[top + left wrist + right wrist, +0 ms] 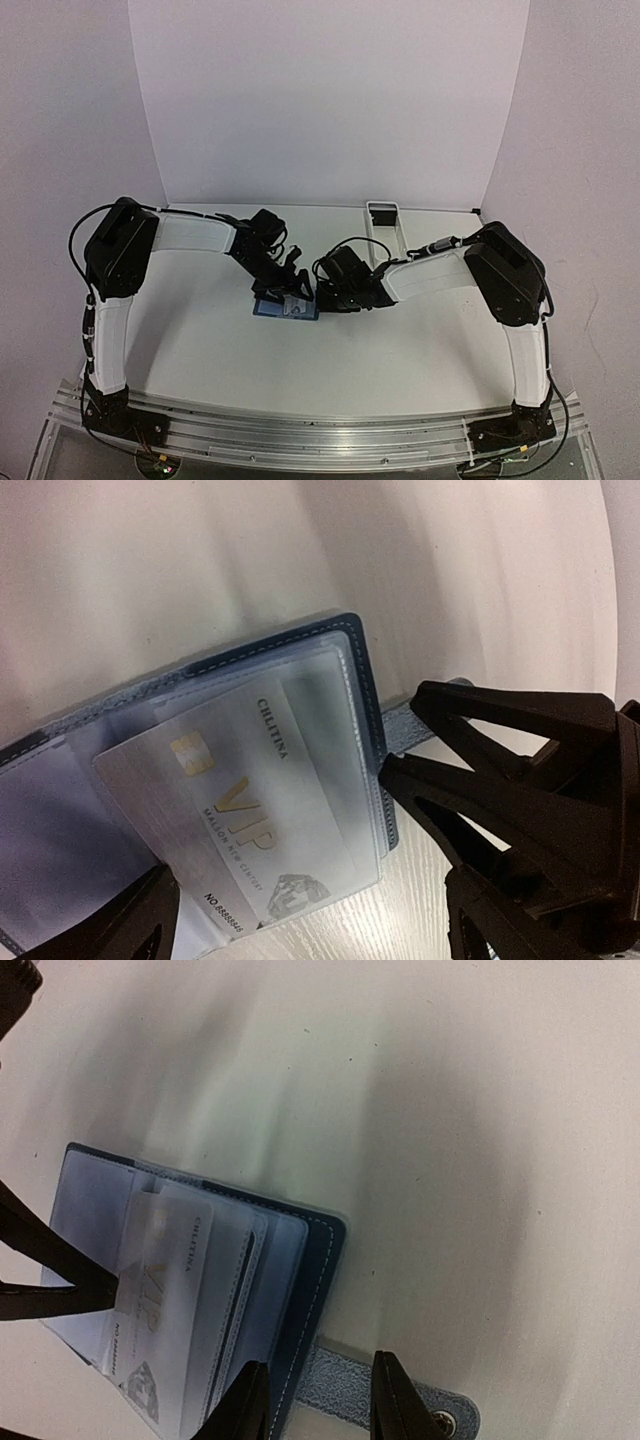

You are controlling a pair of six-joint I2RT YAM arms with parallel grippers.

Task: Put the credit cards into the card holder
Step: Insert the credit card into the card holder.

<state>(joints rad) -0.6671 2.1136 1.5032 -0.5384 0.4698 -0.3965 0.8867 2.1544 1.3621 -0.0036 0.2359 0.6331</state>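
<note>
A small blue folding card holder (272, 309) with white stitching lies open on the white desk (400, 340), near the middle and between the two arms. Its lighter blue inside faces up, showing clear plastic pockets. A pale silvery rectangular credit card (250, 800) with a gold chip and gold "VIP" lettering rests on that open inside. It sits partly under a clear pocket, with one end sticking out past the pocket's edge.

The left gripper (275, 825) hangs just over the card holder (355, 650) with its black fingers spread wide, one on each side of the credit card and clasping nothing. In the right wrist view one of its fingertips (100, 1290) sits at the edge of the credit card (165, 1290).

The right gripper (318, 1385) stands at the right edge of the card holder (315, 1260), with only a narrow gap between its fingers. It straddles the short blue closing strap (340, 1395) (whose metal snap (443, 1420) lies flat on the desk beyond). Whether it actually pinches the strap cannot be told.

A long white rectangular tray (383, 222) sits at the far side of the desk, well apart from the card holder.
</note>
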